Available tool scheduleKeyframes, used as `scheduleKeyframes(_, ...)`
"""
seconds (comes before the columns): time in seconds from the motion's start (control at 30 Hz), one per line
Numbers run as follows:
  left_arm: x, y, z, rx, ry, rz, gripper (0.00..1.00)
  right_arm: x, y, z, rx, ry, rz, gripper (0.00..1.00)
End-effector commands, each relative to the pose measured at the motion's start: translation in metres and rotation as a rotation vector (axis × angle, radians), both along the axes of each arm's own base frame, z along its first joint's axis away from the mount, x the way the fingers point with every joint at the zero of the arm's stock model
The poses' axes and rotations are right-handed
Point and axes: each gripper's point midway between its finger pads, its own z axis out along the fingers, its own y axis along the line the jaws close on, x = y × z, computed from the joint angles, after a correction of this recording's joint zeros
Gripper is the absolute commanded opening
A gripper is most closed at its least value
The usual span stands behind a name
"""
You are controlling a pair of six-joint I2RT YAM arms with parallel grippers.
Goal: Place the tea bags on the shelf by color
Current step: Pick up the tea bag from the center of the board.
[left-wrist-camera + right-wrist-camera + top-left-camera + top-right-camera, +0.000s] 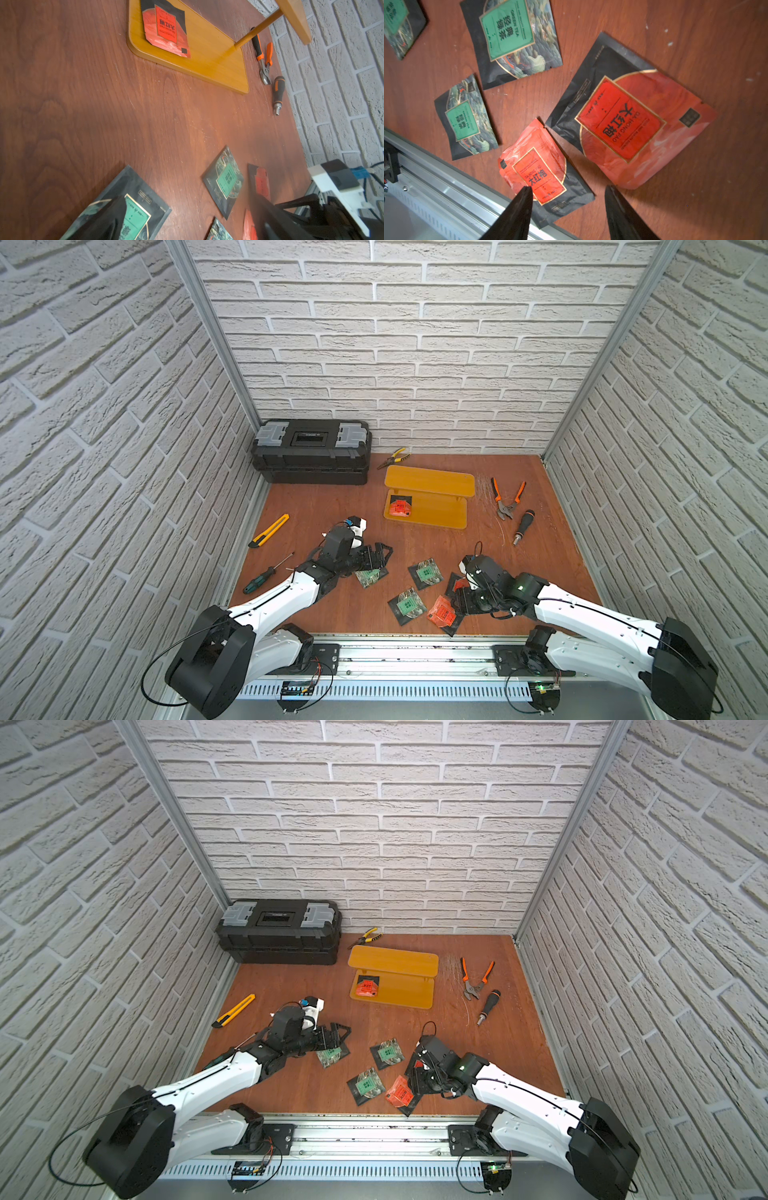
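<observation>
wooden table (332,506) — left gripper (380,556) gapes over a green tea bag (370,578); right gripper (566,189) spread, empty, above a red tea bag (623,120).

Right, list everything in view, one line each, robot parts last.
table: 1, reddish-brown
shelf: 1, yellow-orange, mid-table
red tea bags: 3, red-orange, one on the shelf's lower tier, two at the front
green tea bags: 3, green, loose at the front
toolbox: 1, black, back corner, left arm's side
yellow-handled pliers: 1, behind the shelf
orange-handled pliers: 1, beside the shelf
stubby screwdriver: 1, black-orange, by those pliers
green-handled screwdriver: 1, near the left arm
utility knife: 1, yellow-black, left arm's side
left gripper: 1, black, open above a green bag
right gripper: 1, black, open above two red bags
</observation>
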Motion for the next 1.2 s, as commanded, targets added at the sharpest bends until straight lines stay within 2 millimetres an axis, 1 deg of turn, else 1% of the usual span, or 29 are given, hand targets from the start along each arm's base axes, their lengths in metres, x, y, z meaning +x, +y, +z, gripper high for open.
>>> scheduleKeyframes(0.0,-0.003,-0.005,-0.002,0.006,-0.019,-0.025,0.98,-0.004,0.008,0.001,0.027,0.024,0.014,0.6)
scheduleKeyframes(0.2,-0.012,-0.016,0.001,0.004,-0.019,-0.068,0.98,-0.012,0.005,-0.002,0.018,0.07,0.002,0.6)
scheduleKeyframes(0.3,-0.017,-0.021,0.001,0.005,-0.015,-0.092,0.99,-0.018,0.007,-0.004,0.031,0.097,0.002,0.59)
scheduleKeyframes(0.47,-0.024,-0.023,0.001,0.013,-0.012,-0.11,0.98,-0.027,0.013,-0.005,0.043,0.125,0.011,0.59)
scheduleKeyframes(0.7,-0.033,-0.032,0.003,0.016,-0.004,-0.15,0.98,-0.039,0.016,-0.011,0.024,0.159,0.028,0.59)
scheduleKeyframes(0.97,-0.047,-0.045,-0.001,0.028,0.017,-0.202,0.98,-0.043,0.028,-0.016,0.04,0.176,0.038,0.57)
scheduleKeyframes(1.17,-0.056,-0.05,-0.003,0.028,0.032,-0.219,0.98,-0.042,0.042,-0.019,0.052,0.175,0.056,0.57)
